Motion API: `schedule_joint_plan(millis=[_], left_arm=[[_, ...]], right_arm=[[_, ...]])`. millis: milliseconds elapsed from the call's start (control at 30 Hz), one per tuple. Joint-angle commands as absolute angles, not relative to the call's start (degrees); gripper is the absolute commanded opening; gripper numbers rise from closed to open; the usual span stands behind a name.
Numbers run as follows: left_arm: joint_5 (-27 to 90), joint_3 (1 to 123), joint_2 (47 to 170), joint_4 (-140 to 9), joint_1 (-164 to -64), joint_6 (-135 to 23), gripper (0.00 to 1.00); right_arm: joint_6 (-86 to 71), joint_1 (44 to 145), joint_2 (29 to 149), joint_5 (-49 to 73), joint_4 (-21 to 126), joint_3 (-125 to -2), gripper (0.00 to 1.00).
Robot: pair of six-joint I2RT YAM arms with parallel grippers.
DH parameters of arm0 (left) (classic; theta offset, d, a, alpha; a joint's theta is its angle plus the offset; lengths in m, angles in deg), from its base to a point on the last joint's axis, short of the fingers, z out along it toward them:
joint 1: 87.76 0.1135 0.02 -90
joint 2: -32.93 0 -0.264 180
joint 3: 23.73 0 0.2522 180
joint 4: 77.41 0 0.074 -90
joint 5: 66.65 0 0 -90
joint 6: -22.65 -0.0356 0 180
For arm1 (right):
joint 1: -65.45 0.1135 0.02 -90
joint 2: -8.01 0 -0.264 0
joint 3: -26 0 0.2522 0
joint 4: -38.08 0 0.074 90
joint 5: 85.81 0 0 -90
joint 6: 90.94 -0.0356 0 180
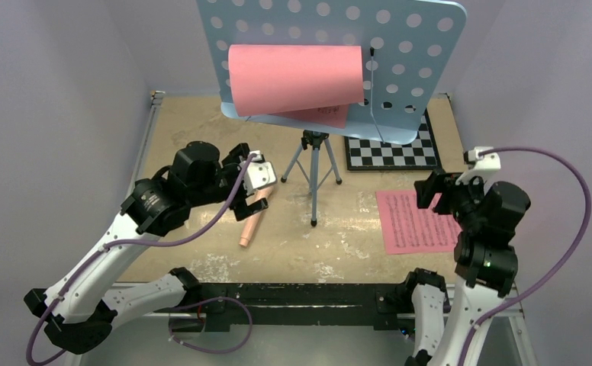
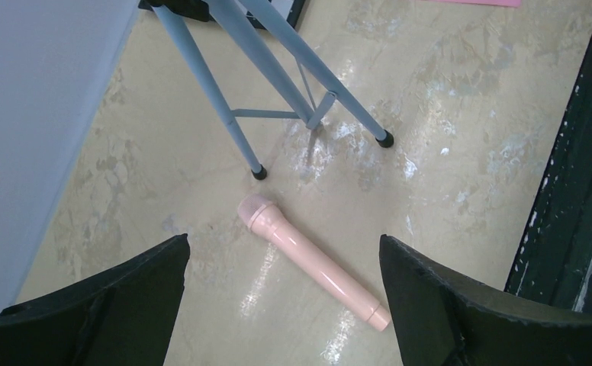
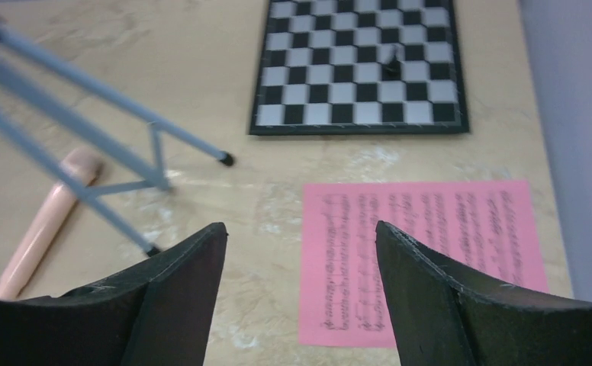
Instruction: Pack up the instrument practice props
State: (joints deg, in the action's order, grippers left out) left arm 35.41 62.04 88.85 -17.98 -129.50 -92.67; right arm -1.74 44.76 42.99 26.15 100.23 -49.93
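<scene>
One light-blue perforated music stand (image 1: 331, 46) on a tripod at mid tabletop (image 1: 201, 130) toward the far edge; two pink sheet-music pages counted, one curled over on the stand (image 1: 293, 76), one flat near the right edge (image 1: 415, 221). One slim peach-pink toy microphone (image 2: 312, 263) lies left of centre, just beside the tripod feet; one black-and-white chessboard (image 1: 392, 149) at the far right corner. Left gripper (image 2: 284, 242) jaws released wide above the microphone, right gripper (image 3: 300, 229) jaws released above the flat page, neither grasping anything.
</scene>
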Motion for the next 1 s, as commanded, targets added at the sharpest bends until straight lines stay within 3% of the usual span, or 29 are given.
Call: schedule_joint_plan(millis=[0, 233, 467, 567, 700, 800, 967], left_arm=[[41.06, 65.14, 85.83, -11.99, -129.25, -102.35, 0.92], [27.16, 70.26, 80.77, -11.32, -129.20, -110.74, 0.79], [18.41, 75.19, 77.00, -18.43, -128.13, -119.10, 0.78], [21.62, 77.06, 78.22, -21.99, -127.51, -115.35, 0.80], [29.59, 82.78, 81.21, -19.97, -127.57, -110.77, 0.81], [32.87, 82.26, 81.32, -23.21, -127.53, -106.80, 0.83], [32.23, 74.14, 80.94, -37.70, -127.61, -97.66, 0.92]], right_arm=[[4.28, 44.67, 35.42, 50.41, 102.56, -48.65, 0.73], [17.74, 44.69, 28.95, 66.38, 109.56, -55.65, 0.68], [18.88, 44.97, 35.71, 76.91, 99.79, -65.62, 0.65], [14.02, 48.48, 41.41, 74.15, 90.66, -71.89, 0.64], [22.04, 63.11, 53.29, 58.43, 95.74, -90.10, 0.61], [22.66, 65.92, 60.67, 55.98, 95.39, -102.00, 0.59], [26.54, 71.67, 63.80, 50.58, 90.28, -105.73, 0.59]])
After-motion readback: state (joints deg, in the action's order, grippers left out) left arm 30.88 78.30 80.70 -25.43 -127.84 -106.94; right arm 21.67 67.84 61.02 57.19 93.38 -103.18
